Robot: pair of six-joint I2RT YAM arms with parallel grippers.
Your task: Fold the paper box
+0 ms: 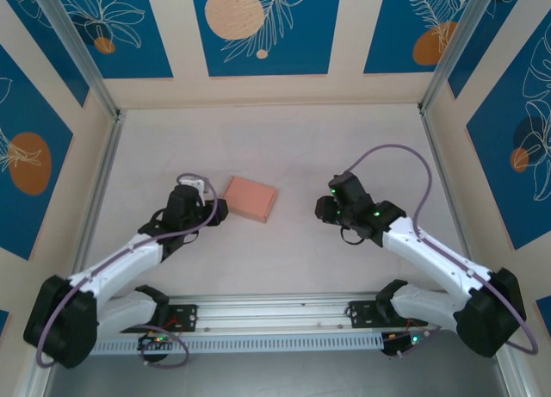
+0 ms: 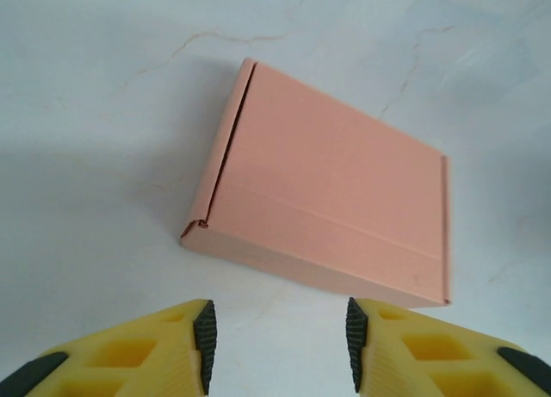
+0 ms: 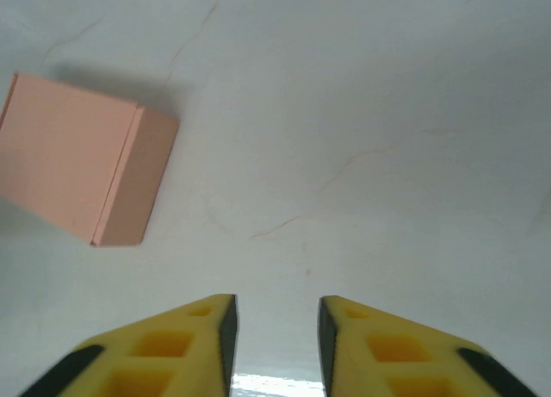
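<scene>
The paper box (image 1: 250, 199) lies on the pale table (image 1: 284, 147), left of centre, flat on its broad face. Judged from the top view, its long axis runs roughly across the table, slightly skewed. The left gripper (image 1: 217, 209) sits just beside the box's left end, clearly the nearer arm. The right gripper (image 1: 324, 209) is well apart on the other side, with bare surface between it and the box. In the left wrist view the box (image 2: 331, 216) lies straight ahead of the left gripper (image 2: 280, 345), one side wall facing the fingers, which are spread moderately and hold nothing. In the right wrist view the box (image 3: 77, 160) is off to the upper left, and the right gripper (image 3: 275, 337) shows a narrower gap, also empty. Material is salmon-pink thin card, matte, with crisp creases. The shape reads as already closed and low. The lid seam gapes slightly at the near-left corner, where a small tab curls. The table is whitish with faint hairline veins.
</scene>
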